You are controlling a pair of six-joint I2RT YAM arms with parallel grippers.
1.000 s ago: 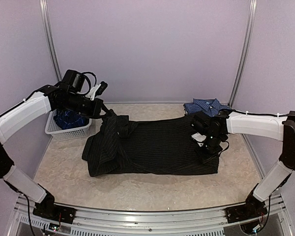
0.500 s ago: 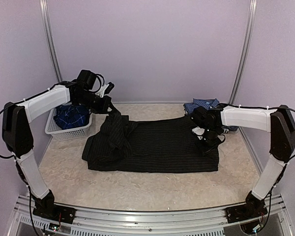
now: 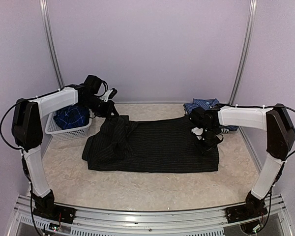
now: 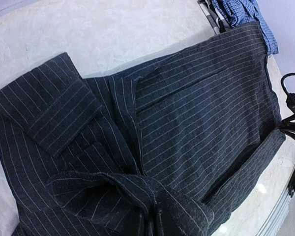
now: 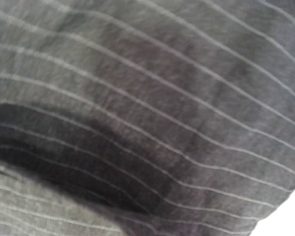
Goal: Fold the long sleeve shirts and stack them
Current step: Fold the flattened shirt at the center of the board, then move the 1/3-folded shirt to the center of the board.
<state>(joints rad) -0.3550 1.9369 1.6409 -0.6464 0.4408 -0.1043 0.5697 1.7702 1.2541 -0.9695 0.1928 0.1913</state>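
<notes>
Black shirt (image 3: 157, 145) lies mid-table, part folded. Left claw (image 3: 109, 109) pinches its bunched cloth near the far-left corner; right claw's (image 3: 207, 141) opening is hidden. Checked shirt (image 3: 204, 104) sits far-right; plaid shirt (image 3: 71, 117) waits in the basket (image 3: 64, 133).

Left pincer (image 3: 110, 103) high, far forward; right pincer (image 3: 207, 139) low, tip down.

Basket (image 3: 68, 132), checked shirt (image 3: 204, 104) flanking black shirt (image 3: 157, 145)
</notes>
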